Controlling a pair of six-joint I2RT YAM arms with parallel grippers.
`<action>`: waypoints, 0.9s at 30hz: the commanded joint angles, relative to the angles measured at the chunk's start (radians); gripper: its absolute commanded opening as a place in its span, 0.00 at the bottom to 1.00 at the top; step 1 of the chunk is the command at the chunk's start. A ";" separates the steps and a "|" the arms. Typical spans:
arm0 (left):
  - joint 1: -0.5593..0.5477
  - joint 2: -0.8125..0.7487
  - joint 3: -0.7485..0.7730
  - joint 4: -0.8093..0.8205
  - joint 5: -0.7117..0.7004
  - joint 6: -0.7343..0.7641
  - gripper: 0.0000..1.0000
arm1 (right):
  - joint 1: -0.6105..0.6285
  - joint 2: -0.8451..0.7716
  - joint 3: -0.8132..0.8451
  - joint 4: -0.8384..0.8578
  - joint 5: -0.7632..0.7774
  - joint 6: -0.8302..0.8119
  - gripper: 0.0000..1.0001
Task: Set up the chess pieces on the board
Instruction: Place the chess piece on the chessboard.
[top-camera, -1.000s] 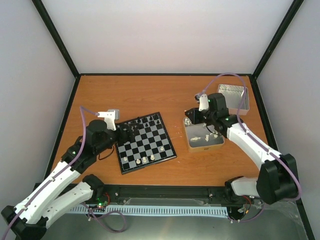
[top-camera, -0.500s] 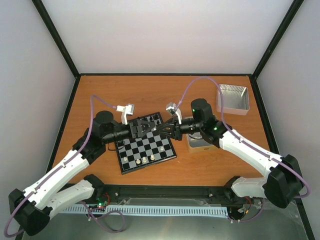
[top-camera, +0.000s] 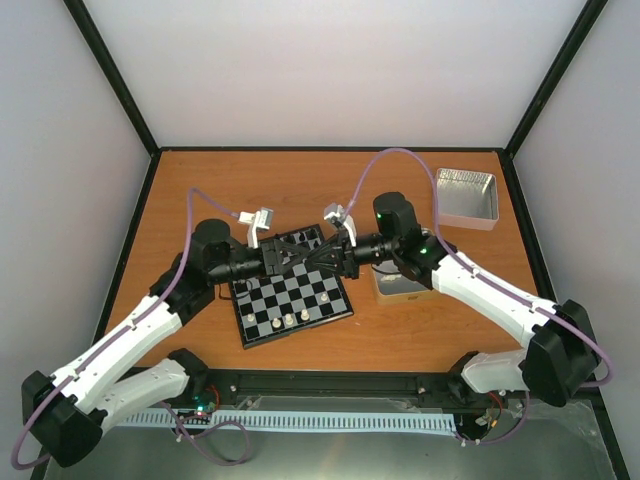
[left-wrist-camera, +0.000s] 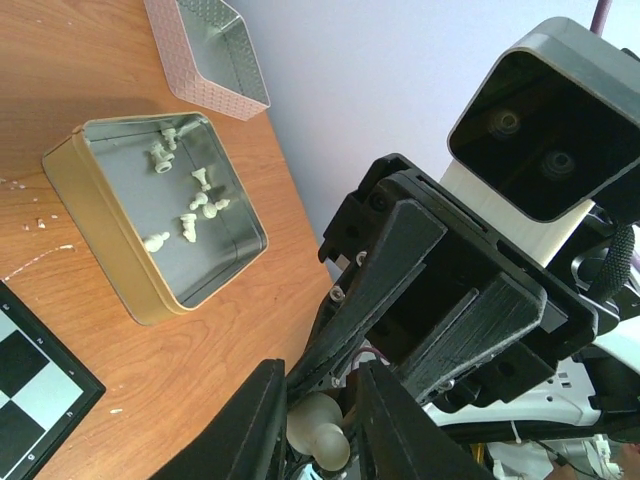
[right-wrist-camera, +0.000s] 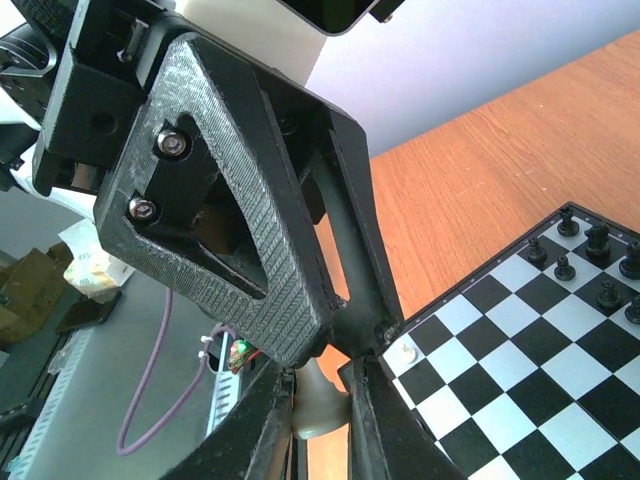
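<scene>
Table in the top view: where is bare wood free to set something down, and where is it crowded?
Free: the far strip of table behind the board, left of the silver tin; also the near wood in front of the gold tin. Crowded: above the board, where left gripper and right gripper meet on one chess piece.

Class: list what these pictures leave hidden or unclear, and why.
Left wrist: piece cut by bottom edge, type unclear; left fingers' grip unsure.
Top view: left gripper and right gripper cover the piece.
Right wrist: board cut off at right and bottom edges.
</scene>
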 joint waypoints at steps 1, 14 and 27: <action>0.001 -0.017 0.009 0.035 0.030 -0.022 0.21 | 0.011 0.022 0.025 -0.006 0.018 -0.020 0.10; 0.001 -0.020 -0.014 0.025 0.011 -0.029 0.20 | 0.010 0.034 0.013 0.054 0.076 0.032 0.10; 0.002 -0.012 0.007 -0.042 -0.090 0.037 0.01 | 0.010 0.027 -0.005 0.064 0.105 0.064 0.47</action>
